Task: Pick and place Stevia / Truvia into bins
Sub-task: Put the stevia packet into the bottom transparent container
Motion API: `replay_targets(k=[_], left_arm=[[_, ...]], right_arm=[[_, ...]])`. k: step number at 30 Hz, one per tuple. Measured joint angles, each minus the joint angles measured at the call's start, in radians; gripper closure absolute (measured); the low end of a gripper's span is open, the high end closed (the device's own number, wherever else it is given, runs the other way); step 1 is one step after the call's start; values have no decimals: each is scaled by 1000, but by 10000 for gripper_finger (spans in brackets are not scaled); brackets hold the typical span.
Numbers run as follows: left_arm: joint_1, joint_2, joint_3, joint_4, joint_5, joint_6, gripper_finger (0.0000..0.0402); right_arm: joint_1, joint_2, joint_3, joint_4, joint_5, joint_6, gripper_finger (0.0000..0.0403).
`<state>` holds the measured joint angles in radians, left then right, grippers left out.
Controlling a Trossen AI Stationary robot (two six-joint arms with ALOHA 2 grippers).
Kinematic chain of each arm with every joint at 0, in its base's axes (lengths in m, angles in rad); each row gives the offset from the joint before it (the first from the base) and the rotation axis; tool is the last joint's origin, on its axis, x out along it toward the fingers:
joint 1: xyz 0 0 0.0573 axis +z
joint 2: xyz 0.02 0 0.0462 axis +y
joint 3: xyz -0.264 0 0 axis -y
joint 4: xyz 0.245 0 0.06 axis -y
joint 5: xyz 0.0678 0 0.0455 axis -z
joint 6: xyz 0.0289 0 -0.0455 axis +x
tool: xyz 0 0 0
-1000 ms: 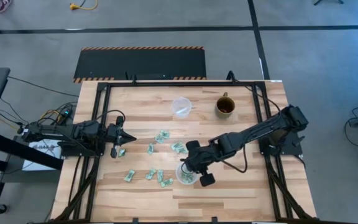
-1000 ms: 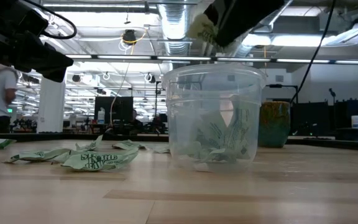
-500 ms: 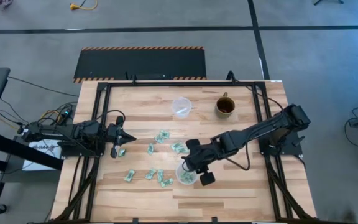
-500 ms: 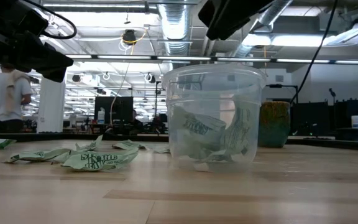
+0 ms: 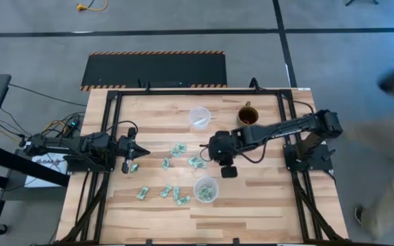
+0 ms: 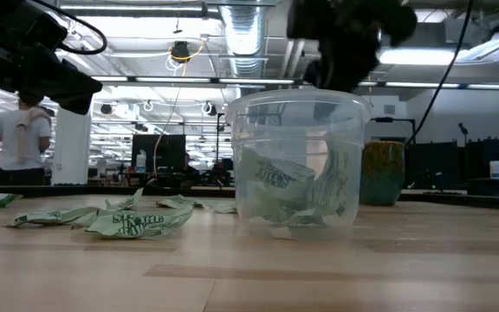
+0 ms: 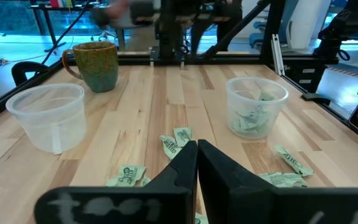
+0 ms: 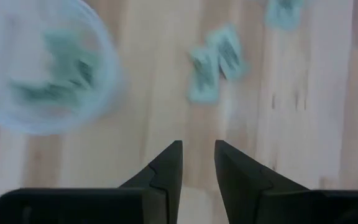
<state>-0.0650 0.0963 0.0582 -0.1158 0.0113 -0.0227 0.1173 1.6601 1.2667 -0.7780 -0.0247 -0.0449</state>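
Nearest the table's front edge stands a clear cup [image 5: 206,190] holding several green-and-white sweetener packets [image 6: 294,187], crumpled against its wall; it stands free, with no gripper touching it. Just left of it along the front, a few loose packets [image 5: 164,193] lie flat on the wooden table [image 5: 265,205]. Farther in, toward the middle of the table, more scattered packets [image 5: 185,156] rest on the wood, including a pair [image 8: 217,59] that shows beyond the right arm's own fingers. The right gripper [image 5: 206,152] hangs above the table just right of those middle packets, well apart from the filled cup; its two fingers [image 8: 166,168] stand a narrow gap apart with nothing between them. At the table's left side the left gripper [image 5: 144,153] waits well above the wood, its fingers [image 7: 182,171] pressed together and empty, pointing toward the middle packets. At the far side stands the second clear cup [image 5: 200,117], which looks empty, and right of it a brown mug [image 5: 247,116]. Beyond the table a person [image 6: 21,139] stands in the room.
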Motion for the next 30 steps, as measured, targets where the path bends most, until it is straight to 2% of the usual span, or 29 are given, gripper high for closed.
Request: replay_targets(k=[4,9,13,21,26,30], left_arm=[[0,0,0,0,0,0,401],[0,0,0,0,0,0,401],[0,0,0,0,0,0,401],[0,0,0,0,0,0,401],[0,0,0,0,0,0,401],[0,0,0,0,0,0,401]], right_arm=[[-25,-46,-132,142,0,0,315],[-20,-167,-277,306,1,12,315],[-3,-252,-344,401,4,30,315],[22,-335,-497,553,37,56,315],[-1,-329,-516,660,51,40,315],[-24,-314,-480,706,52,37,315]])
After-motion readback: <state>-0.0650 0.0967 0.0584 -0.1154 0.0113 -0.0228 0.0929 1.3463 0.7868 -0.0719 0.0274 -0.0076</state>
